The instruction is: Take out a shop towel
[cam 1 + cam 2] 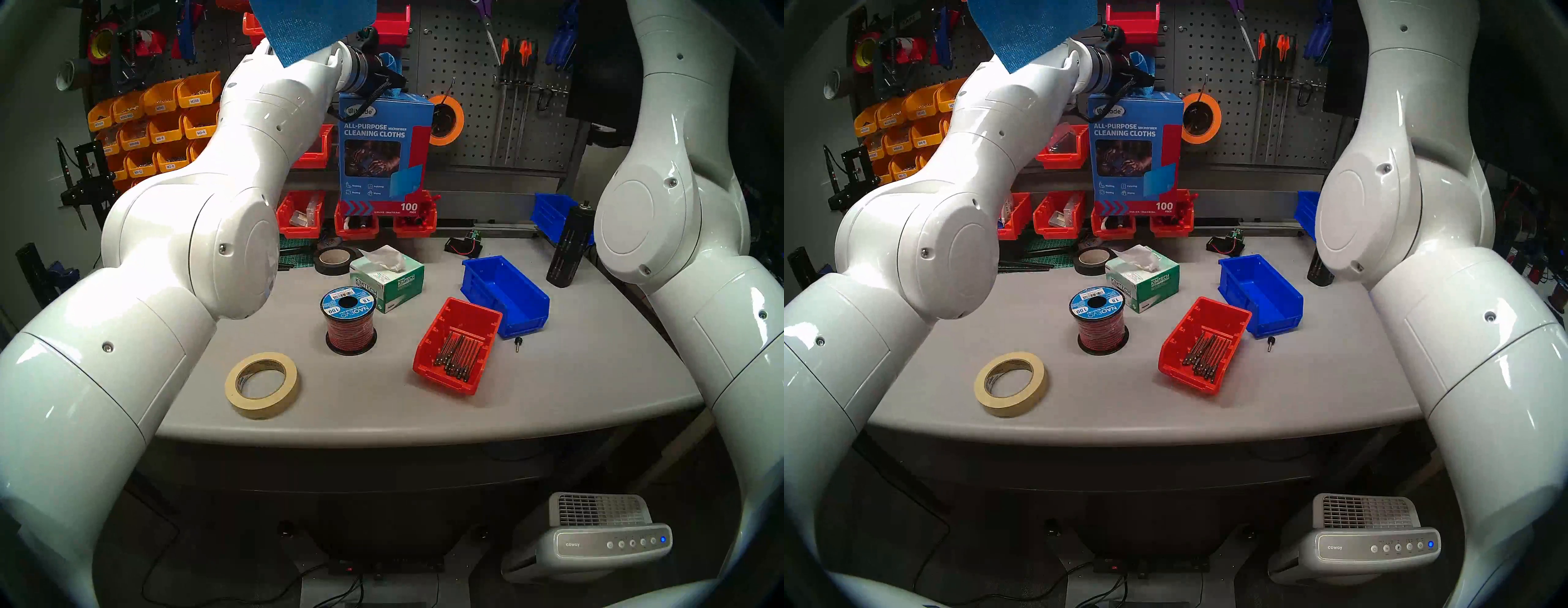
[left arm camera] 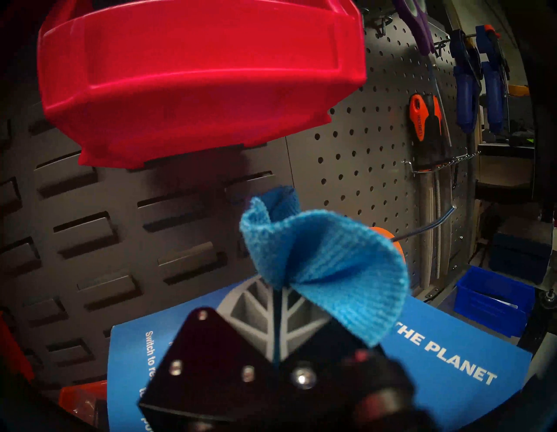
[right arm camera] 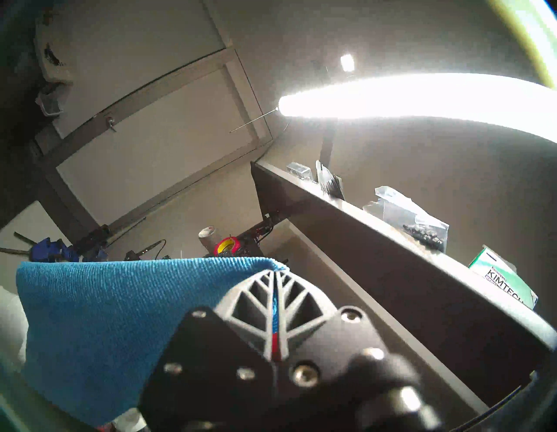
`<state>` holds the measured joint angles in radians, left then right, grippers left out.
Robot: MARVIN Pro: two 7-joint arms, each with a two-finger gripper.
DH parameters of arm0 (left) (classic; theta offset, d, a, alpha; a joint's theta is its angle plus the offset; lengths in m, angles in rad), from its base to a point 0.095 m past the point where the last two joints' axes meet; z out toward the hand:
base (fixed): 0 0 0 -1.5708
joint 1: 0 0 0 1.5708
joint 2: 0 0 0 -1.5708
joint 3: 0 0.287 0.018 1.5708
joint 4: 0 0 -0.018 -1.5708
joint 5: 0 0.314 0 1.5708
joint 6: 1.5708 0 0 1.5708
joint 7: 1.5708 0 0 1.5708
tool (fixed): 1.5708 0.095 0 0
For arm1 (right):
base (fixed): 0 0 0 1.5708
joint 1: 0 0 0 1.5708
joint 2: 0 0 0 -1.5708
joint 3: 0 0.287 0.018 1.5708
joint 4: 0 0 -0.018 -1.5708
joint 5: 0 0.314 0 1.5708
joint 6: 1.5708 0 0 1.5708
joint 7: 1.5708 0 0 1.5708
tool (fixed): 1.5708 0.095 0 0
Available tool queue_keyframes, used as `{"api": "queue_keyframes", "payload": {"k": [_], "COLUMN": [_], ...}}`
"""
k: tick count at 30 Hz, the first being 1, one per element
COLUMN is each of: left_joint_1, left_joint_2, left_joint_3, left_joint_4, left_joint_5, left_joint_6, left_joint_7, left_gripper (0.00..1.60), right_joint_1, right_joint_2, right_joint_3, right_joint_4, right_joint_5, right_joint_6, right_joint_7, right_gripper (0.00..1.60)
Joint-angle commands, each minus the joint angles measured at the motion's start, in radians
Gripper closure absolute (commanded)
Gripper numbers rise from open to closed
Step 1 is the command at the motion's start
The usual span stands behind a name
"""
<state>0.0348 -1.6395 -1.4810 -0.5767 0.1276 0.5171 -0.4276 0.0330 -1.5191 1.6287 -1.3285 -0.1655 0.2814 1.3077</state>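
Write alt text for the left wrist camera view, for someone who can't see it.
The left hand is shut on a bunched bright-blue microfibre cloth above a blue cardboard cleaning-cloth box. A red plastic bin hangs overhead on a dark grey pegboard.

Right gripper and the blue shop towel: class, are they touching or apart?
Touching. The right wrist view shows the right gripper shut on the shop towel, a blue strip pinched between its fingers while the rest hangs beside them.
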Motion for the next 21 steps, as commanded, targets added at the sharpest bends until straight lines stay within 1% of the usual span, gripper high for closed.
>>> {"api": "queue_keyframes", "payload": {"k": [1, 2, 3, 4, 8, 9, 10, 12, 13, 14, 16, 17, 18, 21], "left_joint_1": [-0.037, -0.037, -0.032, -0.019, 0.009, 0.009, 0.022, 0.027, 0.042, 0.042, 0.042, 0.059, 0.053, 0.066], "left_joint_2": [0.02, 0.02, 0.025, 0.034, 0.063, 0.063, 0.082, 0.092, 0.103, 0.119, 0.126, 0.135, 0.142, 0.158], "left_joint_3": [0.0, 0.0, 0.001, 0.002, 0.002, 0.002, 0.003, 0.006, 0.006, 0.0, -0.003, -0.004, -0.007, -0.012], "left_joint_4": [-0.043, -0.043, -0.05, -0.069, -0.126, -0.126, -0.149, -0.159, -0.187, -0.192, -0.196, -0.231, -0.225, -0.253], "left_joint_5": [-0.007, -0.007, -0.007, -0.008, -0.008, -0.008, -0.007, -0.003, -0.004, -0.008, -0.009, -0.009, -0.012, -0.018], "left_joint_6": [-0.032, -0.032, -0.034, -0.034, -0.031, -0.031, -0.027, -0.026, -0.019, -0.017, -0.019, -0.011, -0.016, -0.011], "left_joint_7": [-0.046, -0.046, -0.055, -0.074, -0.118, -0.118, -0.144, -0.157, -0.174, -0.196, -0.204, -0.217, -0.229, -0.269], "left_gripper": [1.6, 1.6, 1.6, 1.6, 1.6, 1.6, 1.6, 1.6, 1.6, 1.6, 1.6, 1.6, 1.6, 1.6], "right_joint_1": [-0.113, -0.113, -0.129, -0.152, -0.189, -0.189, -0.204, -0.21, -0.217, -0.224, -0.227, -0.232, -0.236, -0.247], "right_joint_2": [0.033, 0.033, 0.035, 0.042, 0.052, 0.052, 0.056, 0.057, 0.057, 0.057, 0.057, 0.055, 0.055, 0.053], "right_joint_3": [0.043, 0.043, 0.05, 0.062, 0.087, 0.087, 0.097, 0.102, 0.107, 0.113, 0.117, 0.12, 0.122, 0.129], "right_joint_4": [-0.087, -0.087, -0.1, -0.117, -0.141, -0.141, -0.151, -0.154, -0.161, -0.166, -0.166, -0.17, -0.17, -0.173], "right_joint_5": [-0.012, -0.012, -0.013, -0.018, -0.026, -0.026, -0.029, -0.03, -0.032, -0.034, -0.035, -0.036, -0.037, -0.042], "right_joint_6": [0.047, 0.047, 0.051, 0.06, 0.069, 0.069, 0.072, 0.072, 0.074, 0.075, 0.075, 0.076, 0.076, 0.077], "right_joint_7": [-0.019, -0.019, -0.019, -0.02, -0.021, -0.021, -0.021, -0.021, -0.021, -0.02, -0.02, -0.02, -0.02, -0.021], "right_gripper": [1.6, 1.6, 1.6, 1.6, 1.6, 1.6, 1.6, 1.6, 1.6, 1.6, 1.6, 1.6, 1.6, 1.6]}}
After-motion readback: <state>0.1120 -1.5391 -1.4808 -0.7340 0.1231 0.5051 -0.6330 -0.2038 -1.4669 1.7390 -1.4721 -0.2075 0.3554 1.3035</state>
